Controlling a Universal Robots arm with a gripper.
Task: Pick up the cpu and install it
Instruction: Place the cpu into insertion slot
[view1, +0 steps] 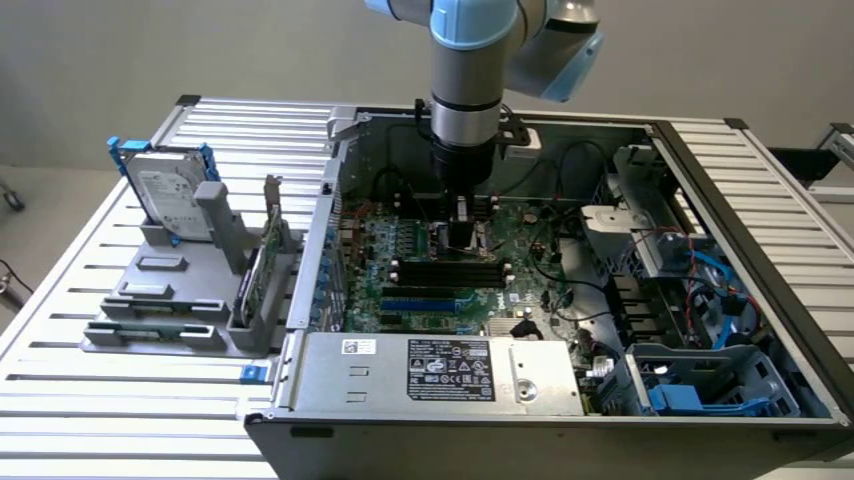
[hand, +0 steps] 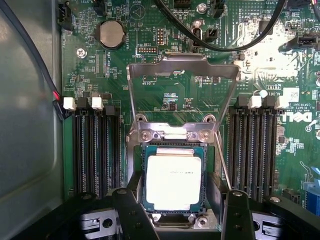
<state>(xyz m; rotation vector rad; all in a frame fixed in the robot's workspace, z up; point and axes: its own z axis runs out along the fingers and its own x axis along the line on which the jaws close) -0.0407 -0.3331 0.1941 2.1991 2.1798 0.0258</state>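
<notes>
The cpu (hand: 174, 181), a small square chip with a dull silver top, lies flat in its socket on the green motherboard (hand: 175, 95). The socket's metal load plate (hand: 182, 75) is flipped up and open behind it. My gripper (hand: 182, 216) hovers right over the socket, open, with one dark finger (hand: 131, 212) on each side of the chip and a gap to it. In the exterior view the arm reaches straight down into the open computer case (view1: 747, 180), and the gripper (view1: 463, 228) is low over the motherboard.
Black memory slots (hand: 95, 150) flank the socket on both sides. Cables (hand: 220, 40) cross above the board. Outside the case, a grey fixture (view1: 160, 300) on the slatted table holds a hard drive (view1: 171, 190) and green memory sticks (view1: 274, 250).
</notes>
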